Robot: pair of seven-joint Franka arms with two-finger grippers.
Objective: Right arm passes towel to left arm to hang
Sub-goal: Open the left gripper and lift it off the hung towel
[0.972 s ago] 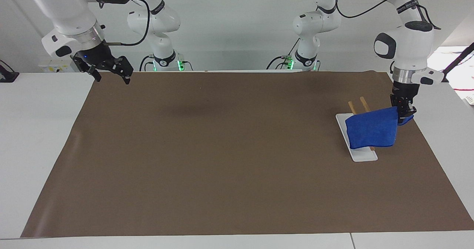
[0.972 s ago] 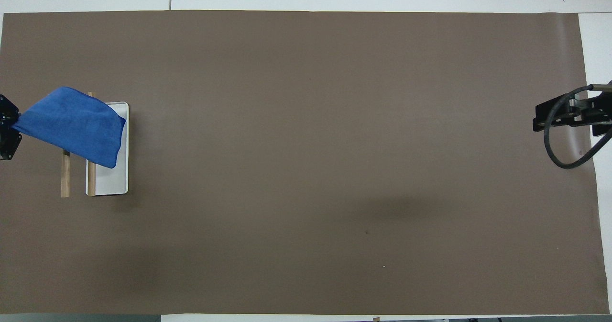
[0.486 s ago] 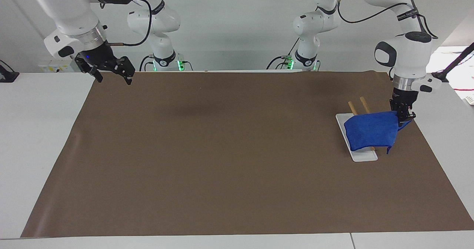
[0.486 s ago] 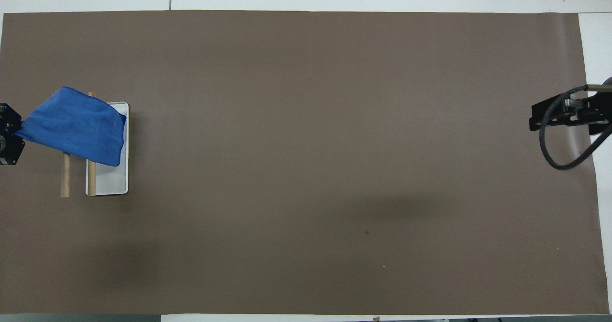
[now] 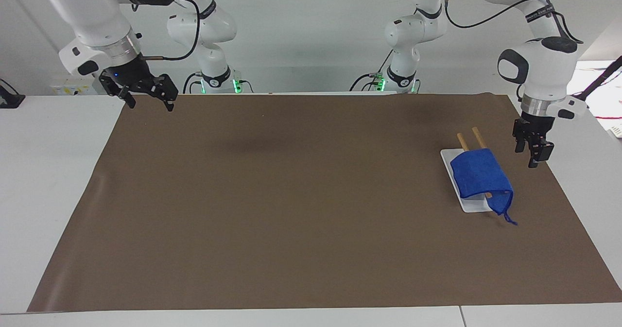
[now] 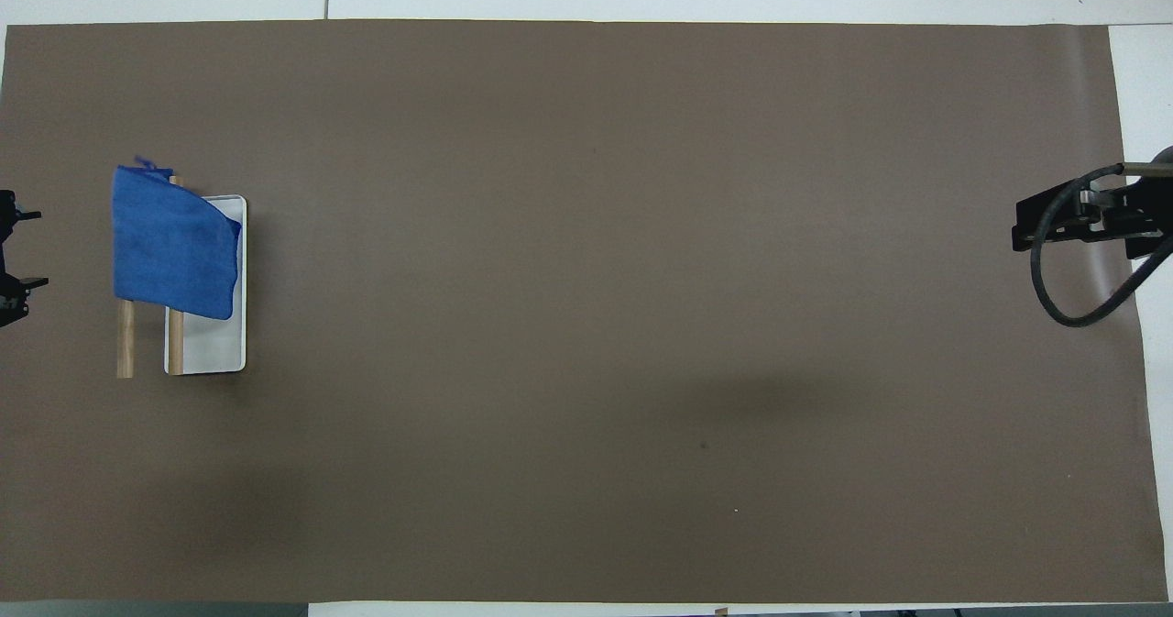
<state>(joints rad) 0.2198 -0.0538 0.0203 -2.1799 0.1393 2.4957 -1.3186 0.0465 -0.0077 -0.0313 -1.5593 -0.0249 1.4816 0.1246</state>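
Note:
The blue towel (image 5: 478, 174) hangs draped over the two wooden rails (image 5: 476, 135) of a small rack with a white base (image 5: 474, 204); its string tail dangles at the corner farthest from the robots. It also shows in the overhead view (image 6: 169, 241). My left gripper (image 5: 530, 153) is open and empty, raised beside the rack over the mat's edge at the left arm's end; it also shows in the overhead view (image 6: 11, 250). My right gripper (image 5: 148, 97) is open and empty, and waits raised over the mat's corner at the right arm's end.
A brown mat (image 5: 291, 196) covers most of the white table (image 5: 53, 171). The right arm's loose black cable (image 6: 1063, 278) loops by its wrist. Both arm bases stand at the table's robot edge.
My left gripper let go of the towel and moved slightly away from the rack. The towel's freed edge dropped over the outer rail. The right arm barely moved.

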